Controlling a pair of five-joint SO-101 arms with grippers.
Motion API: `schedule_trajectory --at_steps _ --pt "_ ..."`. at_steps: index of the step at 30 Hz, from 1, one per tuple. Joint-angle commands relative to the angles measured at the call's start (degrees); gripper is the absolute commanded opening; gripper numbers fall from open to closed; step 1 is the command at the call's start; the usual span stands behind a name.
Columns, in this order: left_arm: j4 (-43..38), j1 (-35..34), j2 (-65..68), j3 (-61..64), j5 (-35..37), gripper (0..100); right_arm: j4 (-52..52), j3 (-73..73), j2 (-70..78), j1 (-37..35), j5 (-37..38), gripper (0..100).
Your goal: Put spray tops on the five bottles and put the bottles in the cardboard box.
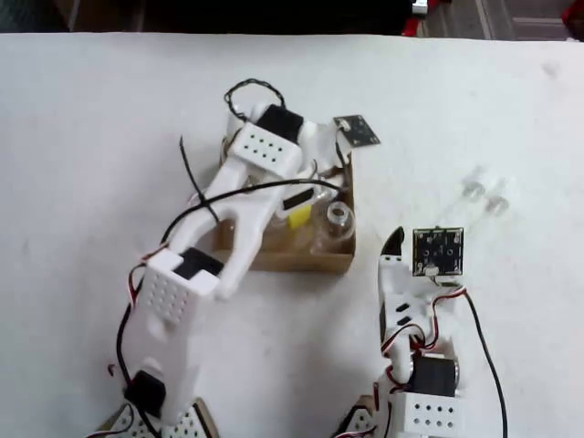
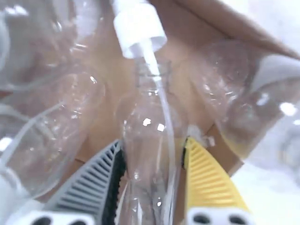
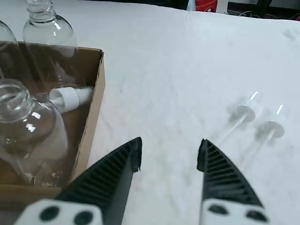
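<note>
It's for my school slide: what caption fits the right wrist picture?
Open right gripper over the table, two loose spray tops nearby, bottles standing in the cardboard box.

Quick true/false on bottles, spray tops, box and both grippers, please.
1. Two loose white spray tops lie on the white table, outside the brown cardboard box. True.
2. The right gripper holds a spray top. False: it is open and empty above the table.
3. The left gripper is shut on a clear plastic bottle in the box. True.
4. Every bottle in the box has its top on. False: one open-necked bottle has none.
</note>
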Motion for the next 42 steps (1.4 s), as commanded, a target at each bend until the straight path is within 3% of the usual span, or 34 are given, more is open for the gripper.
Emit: schedule_trajectory --at_steps 1,42 --pt "1.67 1.98 -1.19 -5.19 0.26 2 -0.04 0.09 -0.4 -0.48 0.88 17.6" --pt "1.76 4.79 -15.08 -4.84 0.7 2 0.13 0.18 -0.4 -0.48 0.88 17.6"
